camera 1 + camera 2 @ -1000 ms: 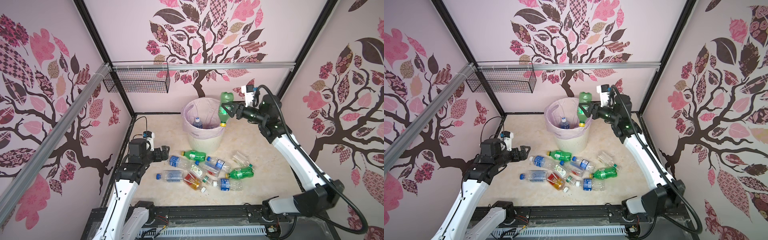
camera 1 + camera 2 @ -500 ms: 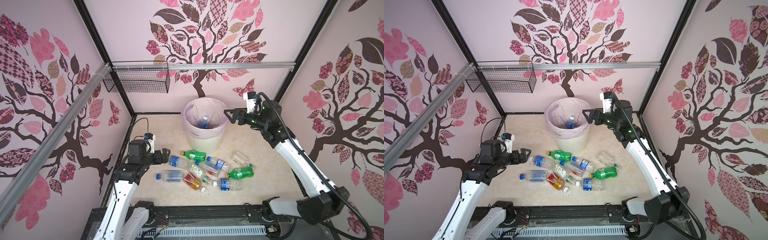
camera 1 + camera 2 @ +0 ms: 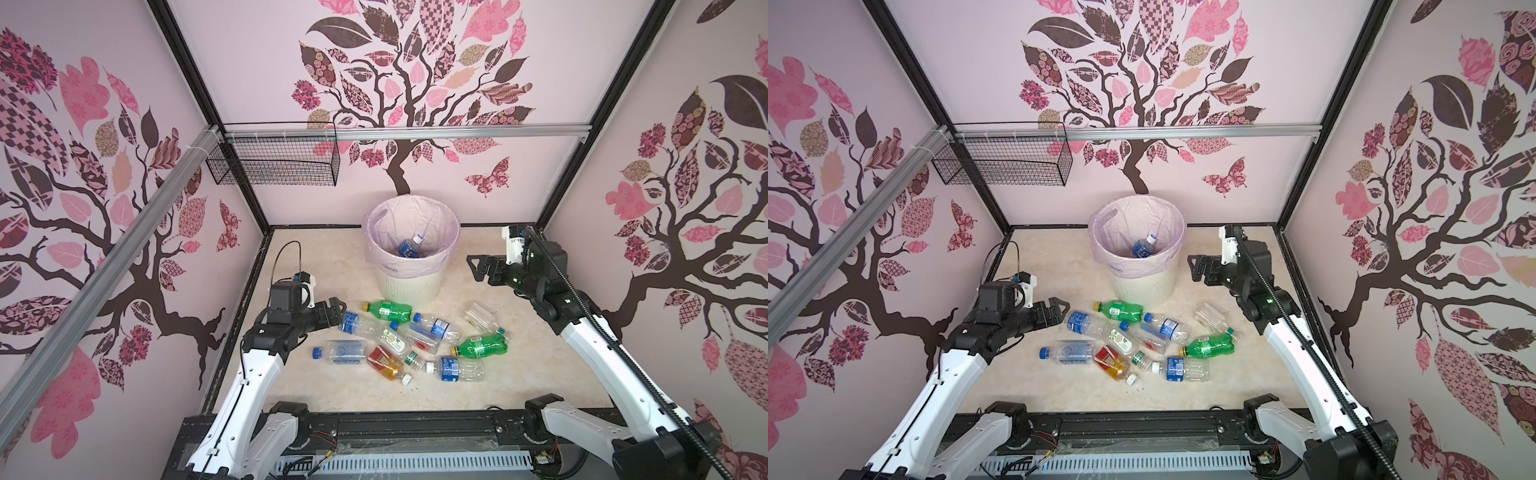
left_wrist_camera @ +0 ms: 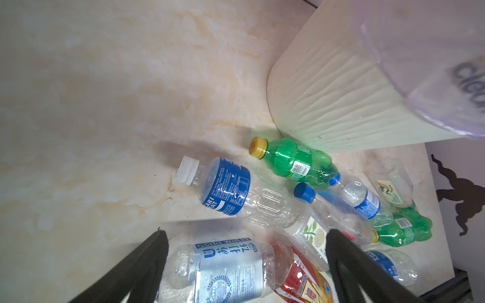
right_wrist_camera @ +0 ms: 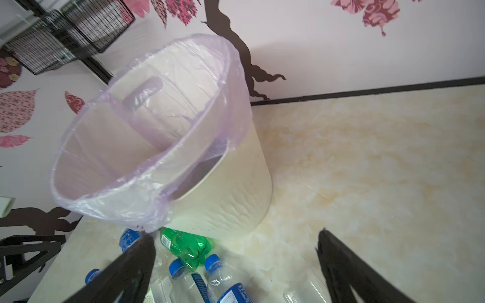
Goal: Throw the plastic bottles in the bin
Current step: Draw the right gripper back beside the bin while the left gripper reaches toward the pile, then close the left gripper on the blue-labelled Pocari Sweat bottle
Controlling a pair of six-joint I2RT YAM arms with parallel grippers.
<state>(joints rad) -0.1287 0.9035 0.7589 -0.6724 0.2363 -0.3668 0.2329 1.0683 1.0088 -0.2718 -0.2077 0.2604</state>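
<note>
Right gripper (image 3: 476, 269) drawn back off bin (image 3: 409, 286), jaws spread, empty; bin holds blue-labelled bottle (image 3: 409, 248). Left gripper (image 3: 337, 312) spread, empty, near "Soda water 7.6" bottle (image 4: 228, 265)

Pale pink walls (image 3: 257, 62) carry a dark tree with pink patterned leaves. A black wire basket (image 3: 274, 164) hangs at ten o'clock from a silver rail (image 3: 457, 132) crossing the back wall. The tabletop (image 3: 332, 257) is cream, marble-patterned and evenly lit.

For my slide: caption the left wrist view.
Open left gripper facing scattered plastic bottles beside the cream ribbed bin.
</note>
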